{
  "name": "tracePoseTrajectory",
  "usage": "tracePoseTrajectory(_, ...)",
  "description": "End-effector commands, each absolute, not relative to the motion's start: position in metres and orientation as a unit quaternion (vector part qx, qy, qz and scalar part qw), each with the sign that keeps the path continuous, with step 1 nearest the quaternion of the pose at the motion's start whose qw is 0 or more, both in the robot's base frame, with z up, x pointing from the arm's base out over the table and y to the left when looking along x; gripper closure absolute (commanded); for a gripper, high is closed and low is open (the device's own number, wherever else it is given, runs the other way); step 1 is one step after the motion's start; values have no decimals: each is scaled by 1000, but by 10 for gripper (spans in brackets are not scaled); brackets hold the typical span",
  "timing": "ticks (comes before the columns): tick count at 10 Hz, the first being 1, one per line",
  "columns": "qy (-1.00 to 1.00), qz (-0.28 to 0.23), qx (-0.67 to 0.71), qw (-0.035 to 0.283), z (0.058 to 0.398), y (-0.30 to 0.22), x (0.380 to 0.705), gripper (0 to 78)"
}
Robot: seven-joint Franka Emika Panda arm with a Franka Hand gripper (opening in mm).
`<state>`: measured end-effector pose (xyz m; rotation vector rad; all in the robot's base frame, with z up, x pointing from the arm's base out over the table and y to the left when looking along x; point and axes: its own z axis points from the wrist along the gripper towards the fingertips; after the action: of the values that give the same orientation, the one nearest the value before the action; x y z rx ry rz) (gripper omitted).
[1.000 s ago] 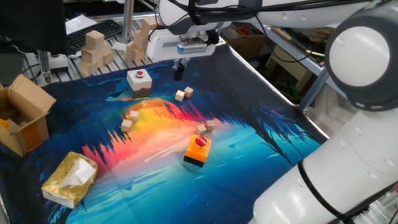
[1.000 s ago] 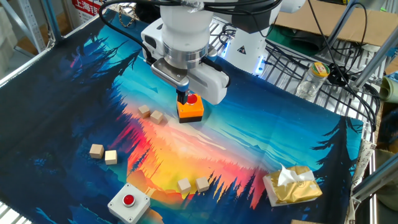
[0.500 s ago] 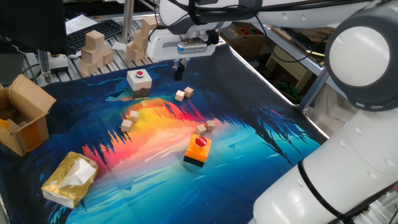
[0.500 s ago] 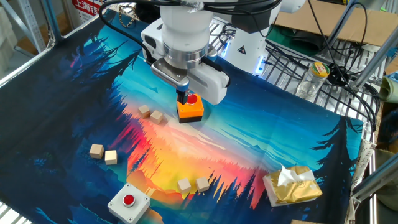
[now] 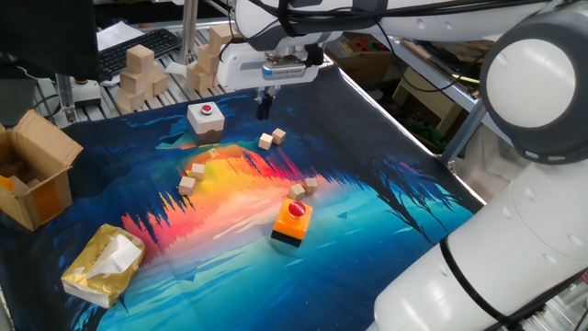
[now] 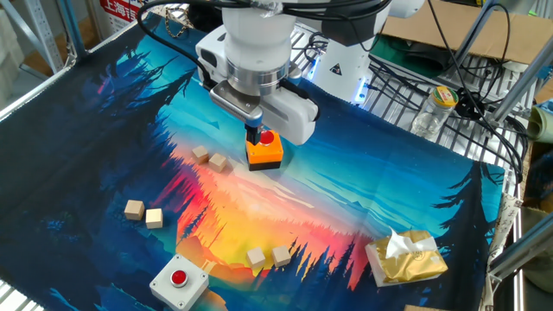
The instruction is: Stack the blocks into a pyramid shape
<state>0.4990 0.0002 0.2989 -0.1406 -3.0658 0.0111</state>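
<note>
Six small tan wooden cubes lie in three loose pairs on the colourful mat. In one fixed view the pairs are at the back (image 5: pixel 272 139), at the left (image 5: pixel 192 176) and in the middle (image 5: pixel 304 188). In the other fixed view they show at the front left (image 6: pixel 143 212), at the front (image 6: pixel 269 257) and in the middle (image 6: pixel 210 158). None is stacked. My gripper (image 5: pixel 265 107) hangs above the mat, between the pairs, with its fingers together and nothing between them. It also shows in the other fixed view (image 6: pixel 253 136), in front of the orange button box.
An orange button box (image 5: pixel 292 221) and a white button box (image 5: pixel 206 118) stand on the mat. An open cardboard box (image 5: pixel 37 175) and a yellow tissue packet (image 5: pixel 103 267) are at the left. Piles of larger wooden blocks (image 5: pixel 140 74) stand behind the mat.
</note>
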Motion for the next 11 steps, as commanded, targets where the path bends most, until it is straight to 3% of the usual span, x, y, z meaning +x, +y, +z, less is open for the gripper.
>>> tracePoseTrajectory(1, -998, 2, -45, 36, 300, 0, 500, 776)
tracePoseTrajectory(11, -998, 2, -45, 35, 290, -1, 512, 776)
